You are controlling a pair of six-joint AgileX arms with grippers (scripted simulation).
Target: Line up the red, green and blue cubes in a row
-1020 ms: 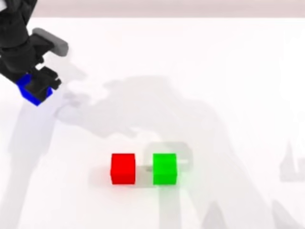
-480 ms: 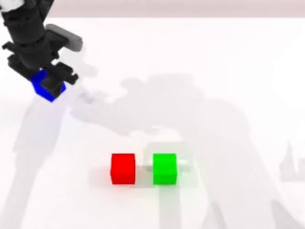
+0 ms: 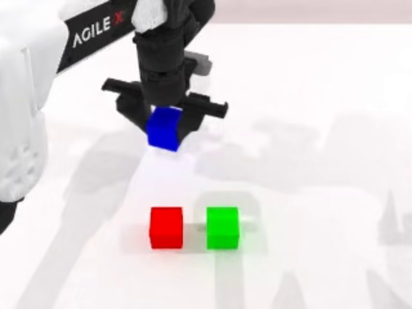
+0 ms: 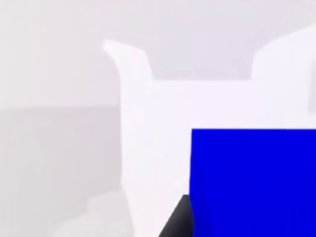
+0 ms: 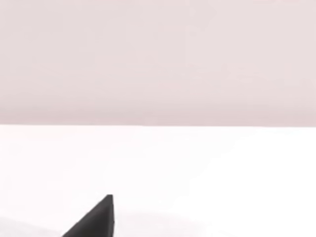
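Nearest the top view's lower edge, the red cube (image 3: 166, 226) and the green cube (image 3: 223, 227) sit side by side on the white surface (image 3: 335, 96), a narrow gap between them, red to the left of green. Nothing lies around them but soft grey shadows, and the space to the left of the red cube is bare.

Farther back, above the red cube in the top view, the blue cube (image 3: 163, 129) is pinched between the black fingers of the left tool (image 3: 164, 122), which is clamped on it from either side. The cube seems to be lifted off the surface, though the overhead angle makes that hard to confirm. In the left wrist view the blue cube (image 4: 253, 181) fills the near corner with a dark finger (image 4: 177, 219) beside it.

The left arm (image 3: 38, 71) reaches in from the left edge, its white link angled toward the middle and its black wrist pointing steeply down.

The right tool shows only as a dark tip (image 5: 96, 219) in its own wrist view, so I cannot tell its state.
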